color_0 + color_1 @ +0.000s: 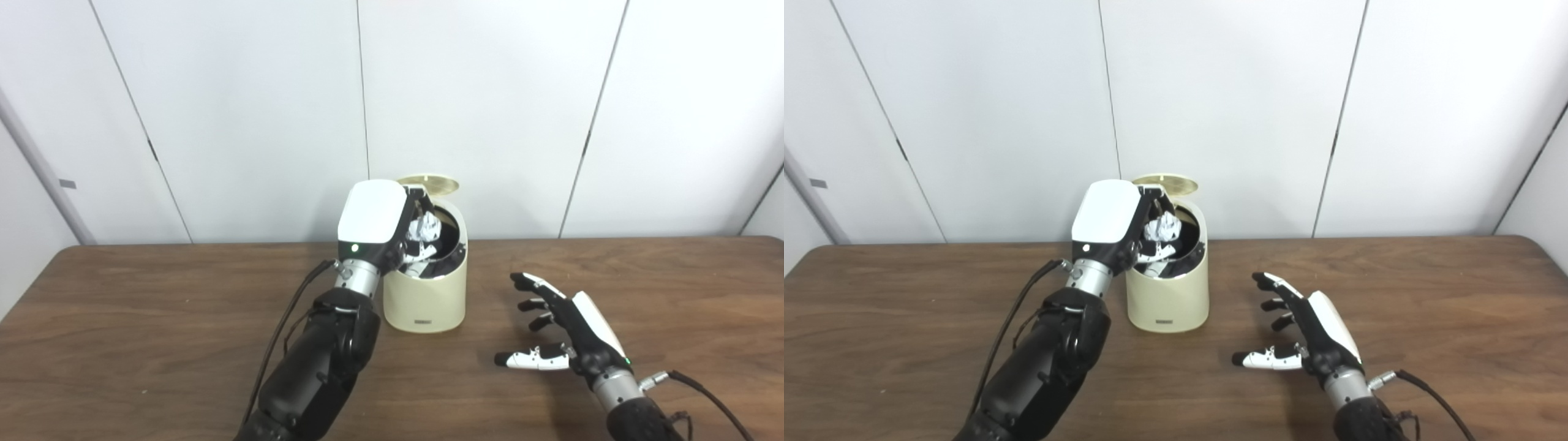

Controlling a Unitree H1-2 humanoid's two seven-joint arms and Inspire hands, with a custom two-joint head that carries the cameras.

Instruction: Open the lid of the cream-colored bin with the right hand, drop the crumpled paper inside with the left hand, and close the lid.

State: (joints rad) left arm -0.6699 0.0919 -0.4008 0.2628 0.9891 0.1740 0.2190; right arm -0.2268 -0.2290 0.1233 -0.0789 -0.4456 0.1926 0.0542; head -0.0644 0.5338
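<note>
The cream-colored bin (422, 300) stands near the middle of the wooden table, its round lid (429, 182) tipped up at the back. My left hand (376, 223) hovers over the bin's dark opening, its fingers shut on the white crumpled paper (425, 228), which sits just above the rim. My right hand (560, 334) rests low over the table to the right of the bin, apart from it, open with fingers spread and thumb pointing left.
The brown table (153, 318) runs to a white panelled wall (245, 110) behind the bin. A black cable (278, 334) trails along my left forearm, and another cable (704, 392) leaves my right wrist.
</note>
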